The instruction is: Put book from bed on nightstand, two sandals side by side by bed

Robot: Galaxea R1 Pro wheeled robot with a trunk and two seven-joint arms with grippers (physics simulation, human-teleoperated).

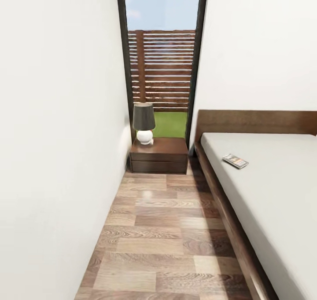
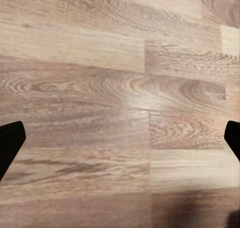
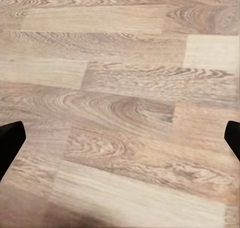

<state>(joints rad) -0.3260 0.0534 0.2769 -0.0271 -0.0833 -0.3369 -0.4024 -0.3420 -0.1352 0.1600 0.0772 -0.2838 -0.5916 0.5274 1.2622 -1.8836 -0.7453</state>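
The book – thin, dark-covered – lies flat on the bed's smooth grey mattress, near the glossy nightstand (round-based lamp on top). Left wrist view: left claw spread over grainy plank floor. Right wrist view: right claw likewise spread.

Left tool and right tool both point downward — fingers spread wide, nothing between them.

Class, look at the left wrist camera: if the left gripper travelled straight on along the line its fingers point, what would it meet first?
The wood-plank floor. The left gripper is open, with only floorboards ahead between its dark fingertips. How far off the floor lies cannot be judged.
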